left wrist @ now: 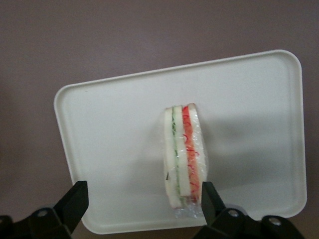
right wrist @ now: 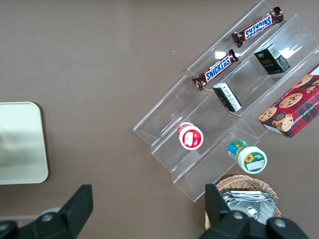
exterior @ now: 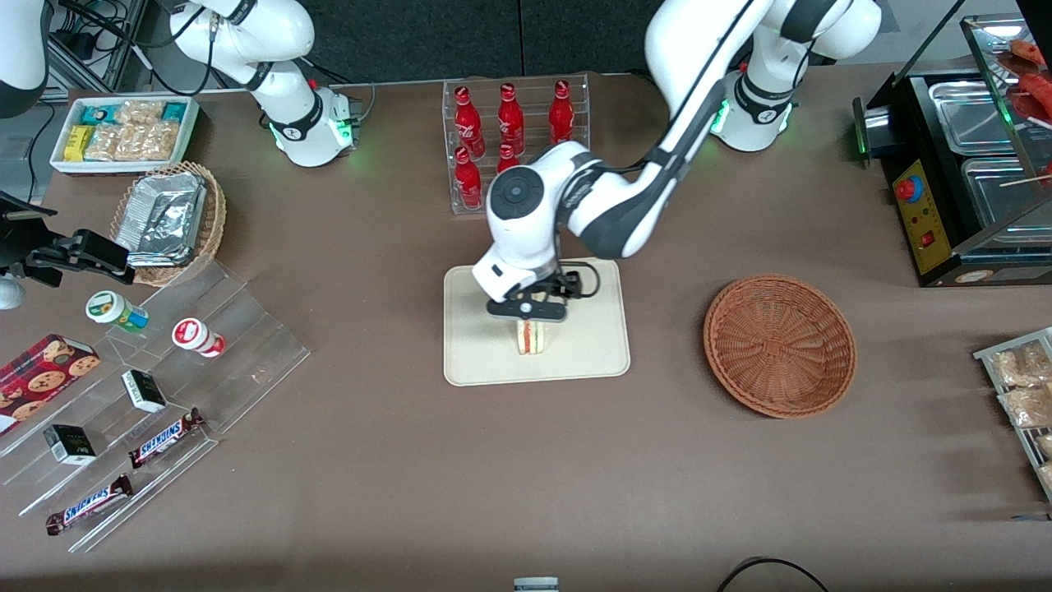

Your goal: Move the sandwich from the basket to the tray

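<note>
Sandwich point(left wrist: 183, 158) upright on tray point(left wrist: 114, 124) — claw point(left wrist: 142, 201) wide open, one finger seemingly touching.

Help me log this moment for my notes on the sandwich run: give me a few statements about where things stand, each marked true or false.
1. The sandwich stands on its edge on the tray. True.
2. The basket holds a second sandwich. False: nothing lies in it.
3. The hand is directly above the sandwich, over the tray. True.
4. The hand's fingers are clamped shut on the sandwich. False: they are spread wide, with a clear gap on one side of the sandwich.
5. The tray lies nearer the front camera than the rack of red bottles. True.
6. The basket sits on the tray. False: it rests on the table beside the tray, toward the working arm's end.
</note>
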`<state>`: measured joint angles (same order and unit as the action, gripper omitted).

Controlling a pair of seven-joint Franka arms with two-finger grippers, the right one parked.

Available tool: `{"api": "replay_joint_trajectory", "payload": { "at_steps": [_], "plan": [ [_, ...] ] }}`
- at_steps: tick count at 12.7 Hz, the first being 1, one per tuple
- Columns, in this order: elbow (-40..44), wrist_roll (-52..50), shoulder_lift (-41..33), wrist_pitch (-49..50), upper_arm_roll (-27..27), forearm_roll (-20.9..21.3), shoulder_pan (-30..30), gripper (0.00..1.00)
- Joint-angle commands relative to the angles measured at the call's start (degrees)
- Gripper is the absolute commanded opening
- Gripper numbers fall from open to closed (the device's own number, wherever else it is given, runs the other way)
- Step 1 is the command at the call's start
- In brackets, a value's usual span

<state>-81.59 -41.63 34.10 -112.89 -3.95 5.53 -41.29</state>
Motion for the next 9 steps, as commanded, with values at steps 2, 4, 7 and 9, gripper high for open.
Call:
{"api": "replay_joint_trajectory", "payload": {
  "at_steps": [2,4,7,9],
  "plan": [
    [-4.7,6.7,-7.0,1.4,-0.4,-2.2,6.6,1.0],
    [-7.5,11.0,-10.1,1.4,-0.4,-2.6,10.6,1.0],
    [-10.6,18.8,-13.7,1.7,-0.4,-3.9,17.5,1.0],
    [-13.6,23.9,-16.5,2.0,-0.4,-3.9,21.3,1.0]
  ]
}}
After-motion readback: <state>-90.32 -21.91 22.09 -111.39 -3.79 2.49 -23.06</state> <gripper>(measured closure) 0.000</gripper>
